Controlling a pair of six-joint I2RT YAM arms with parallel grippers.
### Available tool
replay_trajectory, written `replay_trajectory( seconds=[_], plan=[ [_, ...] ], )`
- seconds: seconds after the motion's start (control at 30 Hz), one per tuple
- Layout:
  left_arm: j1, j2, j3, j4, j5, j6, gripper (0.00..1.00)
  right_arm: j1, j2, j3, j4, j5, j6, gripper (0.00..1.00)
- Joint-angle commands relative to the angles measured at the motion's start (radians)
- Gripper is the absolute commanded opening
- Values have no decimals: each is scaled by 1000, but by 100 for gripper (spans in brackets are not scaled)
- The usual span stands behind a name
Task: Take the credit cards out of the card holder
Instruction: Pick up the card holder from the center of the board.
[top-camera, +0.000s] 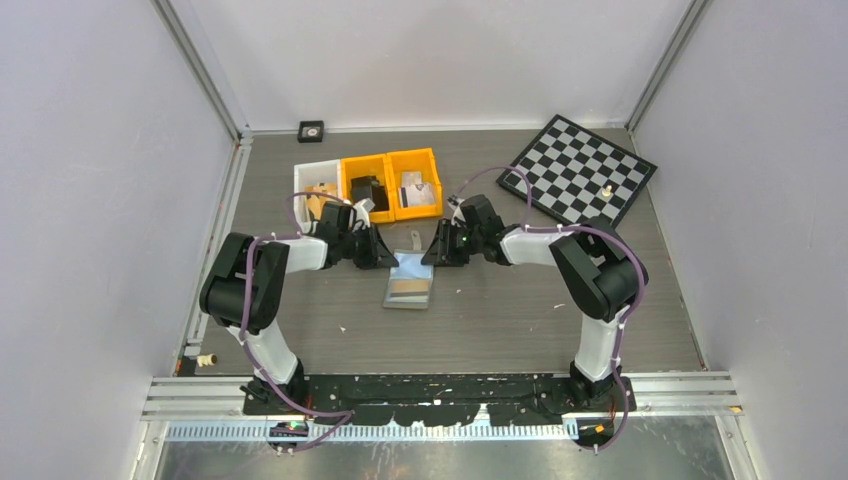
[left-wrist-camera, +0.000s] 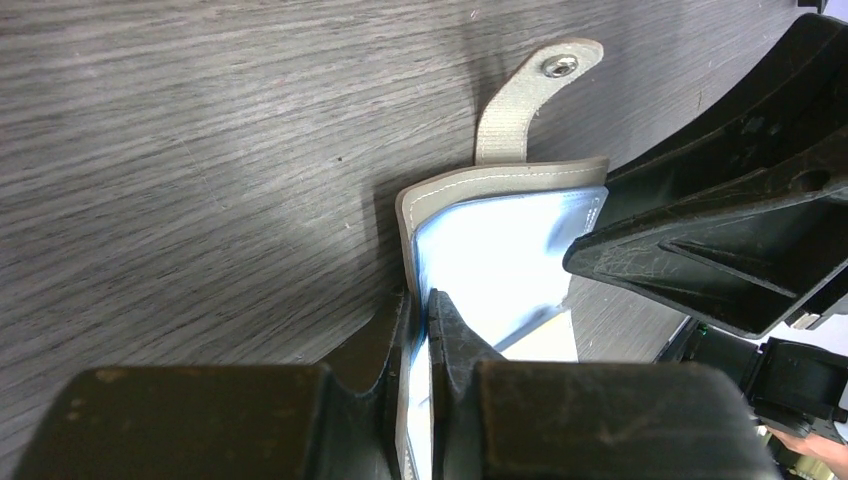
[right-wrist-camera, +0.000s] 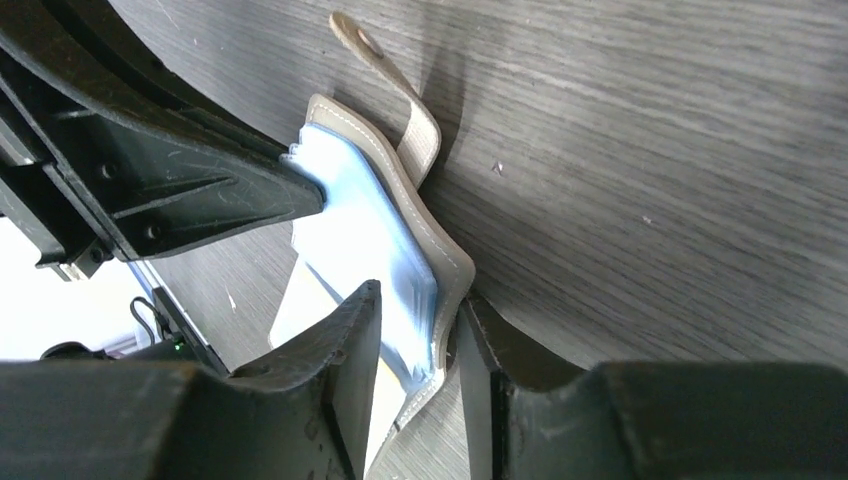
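Left gripper (left-wrist-camera: 422, 308) is pressed together on the left edge of the holder (left-wrist-camera: 500, 178), pinching the grey cover and the pale blue layer inside it. Right gripper (right-wrist-camera: 420, 300) faces it from the other side, its fingers closing around the right edge, and the cover buckles slightly between them.

Largest first: the tabletop (top-camera: 520, 330) carries a checkered board (top-camera: 580, 170) at its far right corner and a row of bins (top-camera: 388, 157) along the far edge. The holder lies open about the middle, just this side of the bins, and I work at its far half. The blue card (top-camera: 410, 266) shows there and the tan card (top-camera: 408, 289) in the near half. From the wrists the blue looks like several thin layers, and I cannot tell how many. The tab (left-wrist-camera: 510, 115) curls up loose off the far edge, held by nothing.

As I judge it, the holder is light and soft. It bends under a pinch and would follow any pull, so one gripper should pin the cover. The cards look thin, stiff and slick, so I would take one by an exposed edge, flat between the pads, and draw it straight out.
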Motion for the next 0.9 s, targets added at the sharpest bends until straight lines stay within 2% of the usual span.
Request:
replay_trajectory(
  seconds=[0.0,0.1,0.23,0.43,0.63,0.77,0.87],
  plan=[
    [-18,-17,5,17,-4,10,7,31,-81,-15,97,-92,17,33],
    [-18,-48,-15,55,10,1,8,34,-95,-31,127,-102,25,23],
    [-18,-77,-39,100,32,-15,9,36,-124,-49,151,-80,31,1],
    [-15,-165,-93,159,51,-58,29,35,-247,-113,148,39,2,0],
    [-15,-289,-177,300,77,-118,56,35,-453,-218,190,160,-23,0],
    [-15,-281,-210,449,160,-210,65,32,-596,-296,226,252,-22,0],
    [-15,-251,-246,631,203,-319,70,34,-710,-358,235,356,-18,0]
  ],
)
